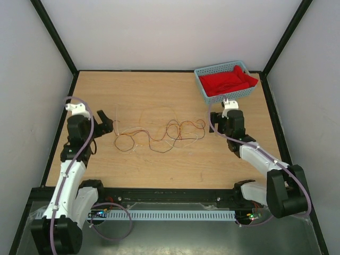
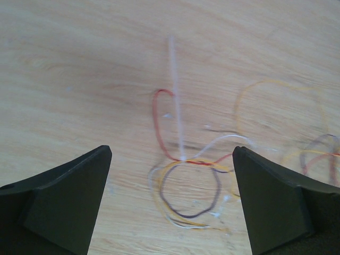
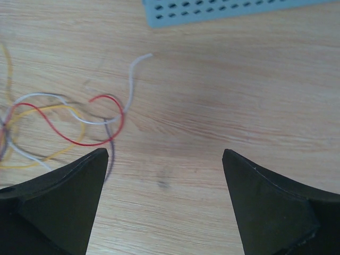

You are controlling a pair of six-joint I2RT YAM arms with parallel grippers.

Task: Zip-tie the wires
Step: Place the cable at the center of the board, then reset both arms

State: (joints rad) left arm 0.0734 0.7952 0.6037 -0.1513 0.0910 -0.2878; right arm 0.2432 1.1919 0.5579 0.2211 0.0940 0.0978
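Left wrist — wires [image 2: 183, 159] beneath the spread left claw [image 2: 172, 151].

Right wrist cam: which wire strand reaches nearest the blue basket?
The thin white strand; its free end curls toward the blue perforated basket, past the red loop.

my desk [image 1: 159, 90] is a pale wood-grain top under soft, even light. behind the desk stands a plain white back wall [image 1: 170, 32]. a left wall [image 1: 24, 106] and a right wall [image 1: 316, 117] of the same white close in the desk's two sides. black frame posts [image 1: 56, 37] slant up from the desk's far corners. along the desk's near edge lies a black rail [image 1: 170, 194]. just past that, off the desk, runs a pale grey slotted strip [image 1: 175, 215], then a dull grey metal surface [image 1: 186, 239]. seen close, the desk's grain runs in long light-brown streaks.
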